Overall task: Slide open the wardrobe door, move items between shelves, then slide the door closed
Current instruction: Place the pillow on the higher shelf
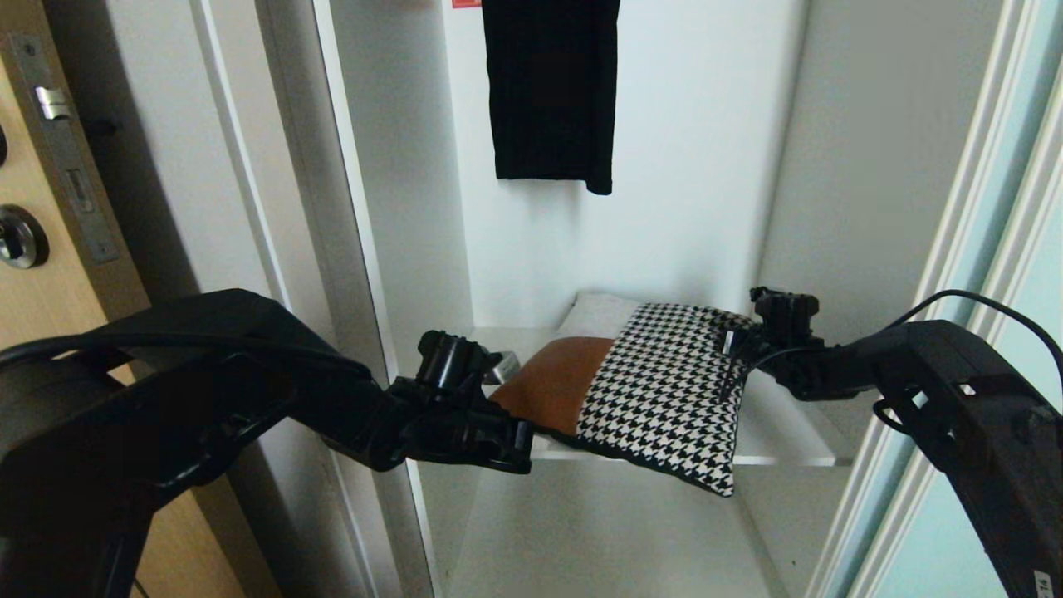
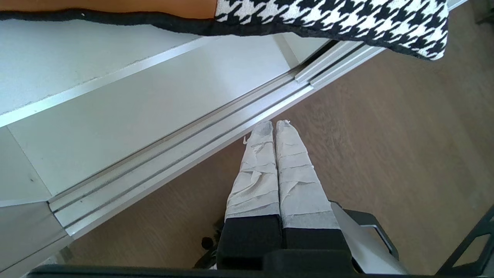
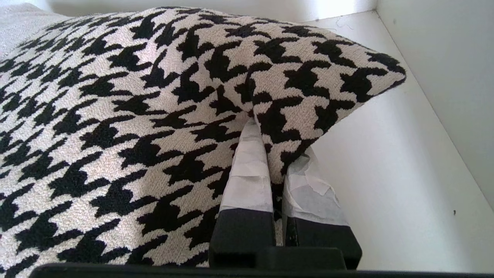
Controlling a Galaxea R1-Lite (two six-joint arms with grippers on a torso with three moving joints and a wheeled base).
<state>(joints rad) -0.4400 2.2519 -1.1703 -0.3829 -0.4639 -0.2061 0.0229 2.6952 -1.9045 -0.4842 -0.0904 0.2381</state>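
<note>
Head view: wardrobe is open, the frosted pale aqua glass sliding door in its slim silver-white frame [image 1: 1009, 274] stands at the right edge. The item, a soft cushion-like bundle with a black-and-white houndstooth panel, a rust-brown panel and black edging [image 1: 656, 386], lies on the flat white laminate shelf [image 1: 781, 444], its near corner hanging over the shelf's front edge. Right gripper [image 1: 735, 353] is at the bundle's right edge, arm coming in from the right. Left gripper [image 1: 519, 444] is at the shelf's front edge just below the rust-brown end; contact can't be judged from here. A long narrow black garment [image 1: 552, 91] hangs against the white back wall above, well apart from the bundle. Tan wooden door with metal lock plate [image 1: 58, 166] at far left. Left wrist view: left gripper [image 2: 274, 125] has its white-taped fingers [image 2: 254, 170] pressed together with nothing between them, below the bundle [image 2: 332, 19], over the brown wood floor [image 2: 386, 154] just outside the silver door track [image 2: 185, 154]. Right wrist view: right gripper [image 3: 276, 154] has its taped fingers [image 3: 247, 173] pinching a fold of houndstooth fabric [image 3: 115, 116] near the bundle's corner, above the white shelf [image 3: 386, 185] by the side wall.
</note>
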